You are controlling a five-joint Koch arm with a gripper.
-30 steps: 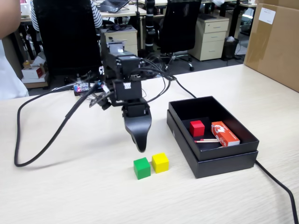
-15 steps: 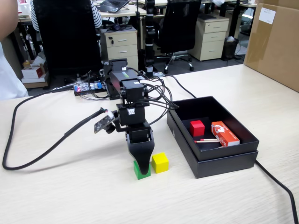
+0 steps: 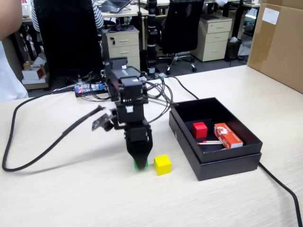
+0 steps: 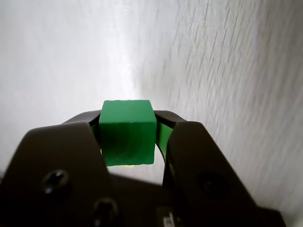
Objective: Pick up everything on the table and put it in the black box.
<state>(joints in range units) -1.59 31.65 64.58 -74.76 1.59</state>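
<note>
One green cube (image 4: 127,132) in pincer (image 4: 128,124), one yellow (image 3: 162,164), one red (image 3: 199,129)

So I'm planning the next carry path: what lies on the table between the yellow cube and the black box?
Nothing: in the fixed view the strip of table between the yellow cube and the black box is bare wood.

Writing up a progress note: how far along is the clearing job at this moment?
Done: the red cube lies in the black box. In hand: the gripper has its jaws on either side of the green cube, low at the table; whether it is lifted cannot be told. Left: the yellow cube sits on the table beside it.
</note>
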